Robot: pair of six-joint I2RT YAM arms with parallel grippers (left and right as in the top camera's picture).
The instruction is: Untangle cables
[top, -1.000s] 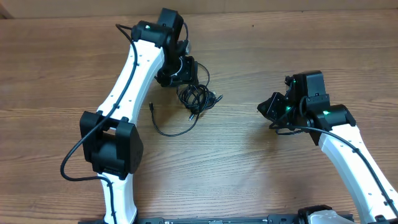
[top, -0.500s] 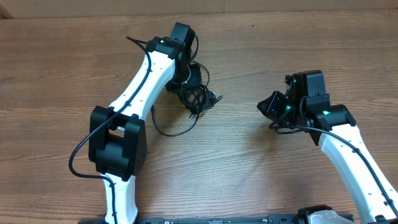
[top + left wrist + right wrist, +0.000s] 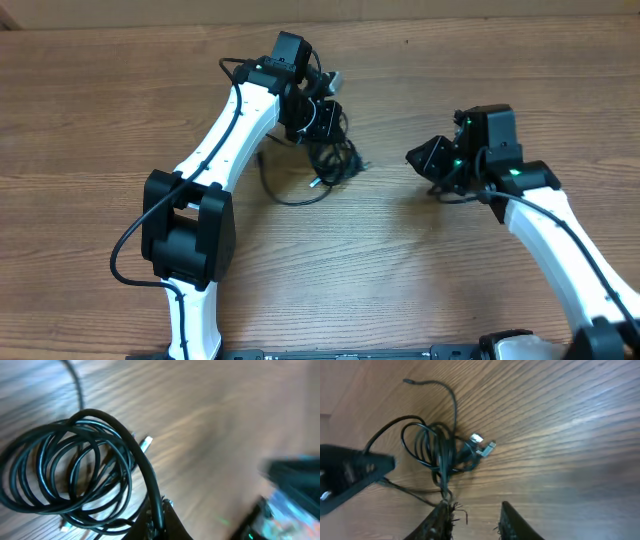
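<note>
Left fingers (image 3: 172, 527) are clamped on one strand of the cables (image 3: 335, 160), a bunched coil hanging above the bench (image 3: 100, 120). Overhead, I see my left arm (image 3: 225, 130) partly covering it. Right fingers (image 3: 512, 522) stand parted and empty, nearby. Wrist views show the silver plugs (image 3: 482, 445) clearly.

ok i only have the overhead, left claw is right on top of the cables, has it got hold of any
observer: Yes. The left wrist view shows the left claw shut on one strand of the cables.
operator: any plug ends, too small for me
observer: The right wrist view shows two silver plugs side by side at the bundle's edge.
operator: right claw holding anything
observer: No, the right claw is open, only bare table under the gap.
</note>
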